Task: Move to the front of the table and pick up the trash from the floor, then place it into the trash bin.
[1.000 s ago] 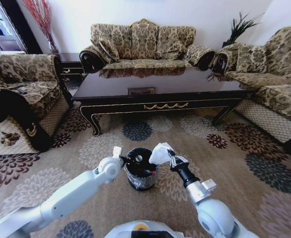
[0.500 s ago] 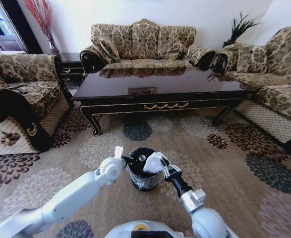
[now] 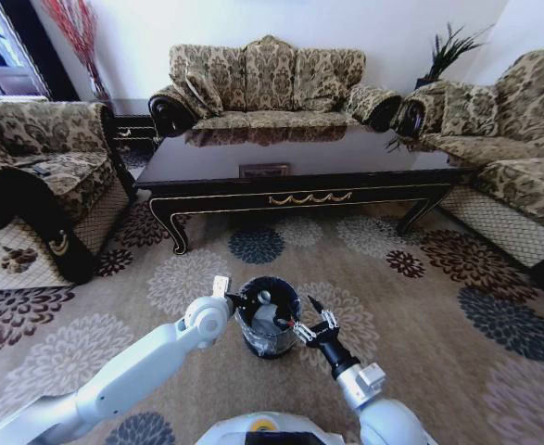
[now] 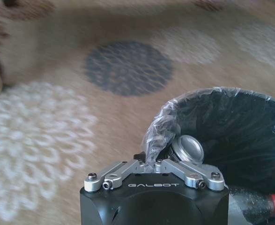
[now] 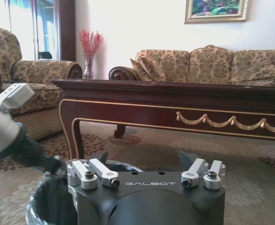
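Crumpled paper (image 3: pixel 269 320) now lying in trash bin (image 3: pixel 265 341), beside bottle (image 4: pixel 263 206) | right tool (image 3: pixel 314 324) gaping empty | left tool (image 3: pixel 241 301) pinching liner (image 4: pixel 157 136).

Right tool (image 3: pixel 310 315) gapes; left tool (image 4: pixel 151 161) seemingly pinched.

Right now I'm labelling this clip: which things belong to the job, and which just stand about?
Job:
- trash bin, with white paper and round shiny object inside
- left gripper at its rim
- right gripper, open
- table

Just about:
- sofa
- carpet
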Available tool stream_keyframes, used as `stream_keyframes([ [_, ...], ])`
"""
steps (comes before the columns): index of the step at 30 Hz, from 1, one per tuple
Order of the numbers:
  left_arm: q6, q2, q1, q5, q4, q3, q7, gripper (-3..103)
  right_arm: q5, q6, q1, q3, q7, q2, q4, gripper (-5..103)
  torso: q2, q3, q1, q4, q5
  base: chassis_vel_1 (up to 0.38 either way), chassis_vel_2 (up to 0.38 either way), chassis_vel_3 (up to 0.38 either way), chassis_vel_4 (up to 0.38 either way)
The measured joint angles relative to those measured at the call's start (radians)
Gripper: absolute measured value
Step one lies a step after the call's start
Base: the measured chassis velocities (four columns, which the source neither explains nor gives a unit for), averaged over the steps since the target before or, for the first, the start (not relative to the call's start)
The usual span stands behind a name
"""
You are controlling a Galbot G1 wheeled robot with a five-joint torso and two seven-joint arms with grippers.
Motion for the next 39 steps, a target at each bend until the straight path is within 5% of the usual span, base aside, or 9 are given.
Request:
stream_keyframes([
  [5,0.002,0.047,0.034,0.006,0.006,-0.125,0.002,4,0.007,0.010,0.000,0.030,0.010,0.031,-0.005,99,0.000,0.000,0.000,0.0005,0.0003,0.000,0.000,0.000,0.000],
  [17,-0.011,0.103,0.240,0.053,0.011,-0.349,0.017,4,-0.007,0.059,-0.045,0.046,0.025,0.074,-0.042,100,0.000,0.000,0.000,0.0005,0.0000,0.000,0.000,0.000,0.000],
  [39,-0.077,0.049,0.354,0.186,0.108,-0.462,0.113,4,-0.005,0.083,-0.086,0.048,0.032,0.100,-0.076,100,0.000,0.000,0.000,0.0002,0.0003,0.000,0.000,0.000,0.000],
])
